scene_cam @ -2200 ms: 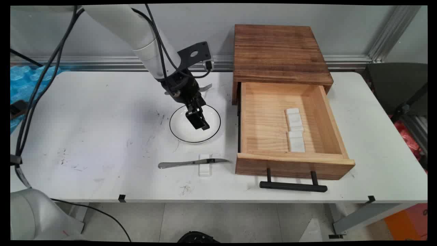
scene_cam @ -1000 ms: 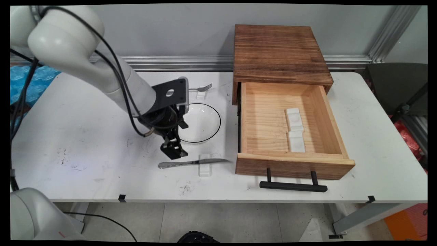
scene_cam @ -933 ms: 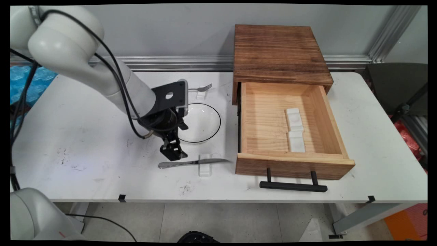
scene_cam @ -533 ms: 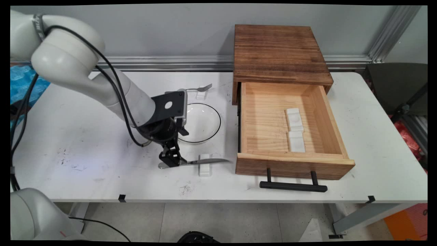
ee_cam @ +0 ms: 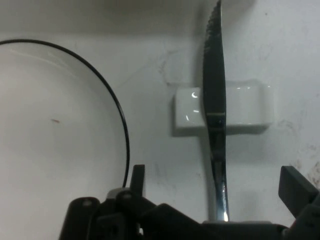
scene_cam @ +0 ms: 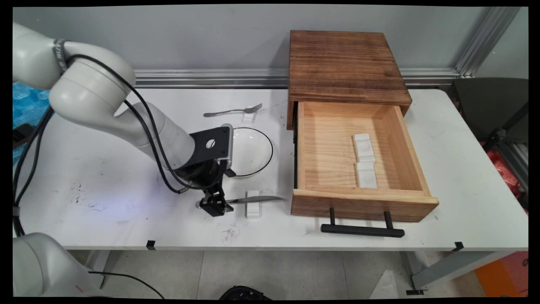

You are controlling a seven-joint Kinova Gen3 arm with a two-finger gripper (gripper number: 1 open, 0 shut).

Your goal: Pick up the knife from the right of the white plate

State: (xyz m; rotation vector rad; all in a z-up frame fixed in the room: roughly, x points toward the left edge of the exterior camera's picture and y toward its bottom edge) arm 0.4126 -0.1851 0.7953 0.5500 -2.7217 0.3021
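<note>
Right, quick notes from my remote seat:

Writing: none I can read on any obj in either view.

Gripper: black two-finger gripper is low at the table, over the handle end of the silver table knife. Hand view shows the fingers spread apart, one each side of the handle, w/ gaps between; not clamped on it.

Knife: lies flat, handle toward the gripper, blade pointing toward the drawer front. Its mid section sits across a small white ceramic rest; in hand view the knife crosses the rest at right angles, serrated edge visible near the tip.

Plate: round white plate w/ thin black rim just behind the gripper, apart from the knife; its rim curves close by the rest in hand view.

Fork: silver fork farther back, tines propped on a second small white rest.

Drawer: dark-topped wooden box at right w/ its light wood drawer pulled open, black bar handle at front. Two white blocks lie inside, end to end.

Table: white table, scuffed w/ dark marks.
</note>
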